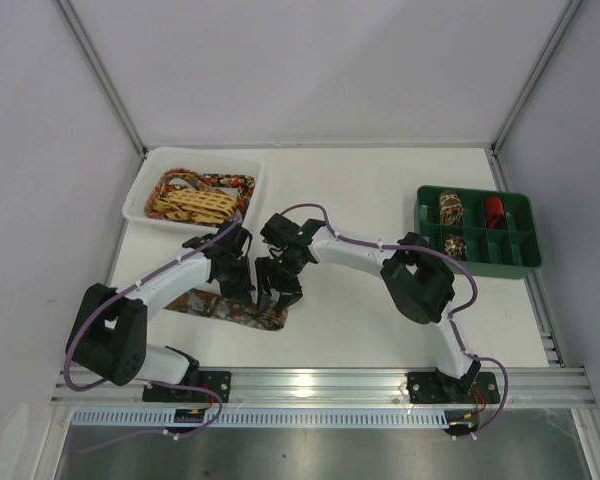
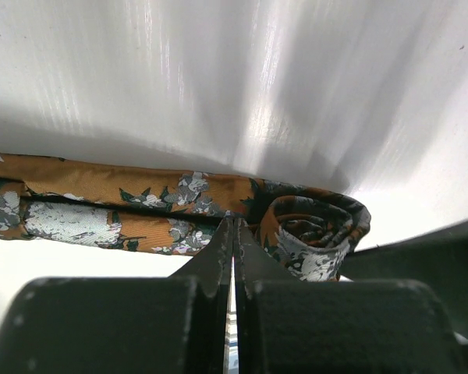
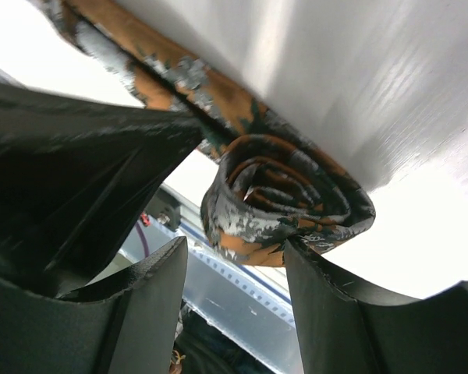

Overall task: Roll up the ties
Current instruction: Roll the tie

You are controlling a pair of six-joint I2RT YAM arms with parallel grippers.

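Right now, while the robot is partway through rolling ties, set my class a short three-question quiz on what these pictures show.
1. True or false: the left arm's fingers are shut.
2. How many rolled ties sit in the green plastic compartment tray? A two, B three, C six.
3. Fill the gap: the orange floral fabric tie on the white table is coiled at one end, while the rest of it lies ____.

Key: 1 true; 2 B; 3 flat.
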